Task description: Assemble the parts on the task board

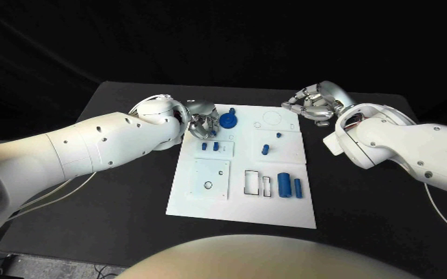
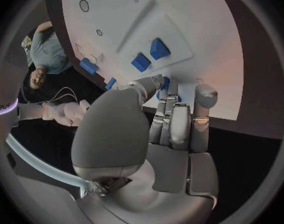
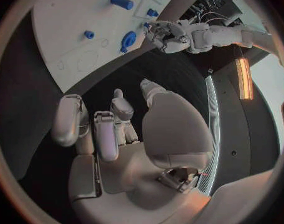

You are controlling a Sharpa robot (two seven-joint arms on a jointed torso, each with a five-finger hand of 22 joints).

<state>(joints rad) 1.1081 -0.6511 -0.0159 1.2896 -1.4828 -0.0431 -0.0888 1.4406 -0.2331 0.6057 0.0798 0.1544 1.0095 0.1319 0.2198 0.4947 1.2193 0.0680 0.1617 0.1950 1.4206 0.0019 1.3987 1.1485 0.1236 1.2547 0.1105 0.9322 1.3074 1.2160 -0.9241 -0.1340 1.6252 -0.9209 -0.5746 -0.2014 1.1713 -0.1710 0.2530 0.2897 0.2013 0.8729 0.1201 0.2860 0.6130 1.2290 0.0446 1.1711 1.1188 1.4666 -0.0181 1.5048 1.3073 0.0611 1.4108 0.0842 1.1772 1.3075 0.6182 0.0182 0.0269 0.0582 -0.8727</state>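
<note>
The white task board lies in the middle of the black table. My left hand hovers at the board's far left part, fingertips against a round blue part; in the left wrist view a bit of that blue part peeks between thumb and fingers, and the hold is unclear. Two small blue blocks sit just nearer, and a blue cylinder with a thin blue piece lies near the right edge. My right hand hangs off the board's far right corner, fingers apart, holding nothing.
Two small blue pieces stand on the board's right half. Rectangular slots and a round recess are open in the board. Bare black table surrounds the board on both sides.
</note>
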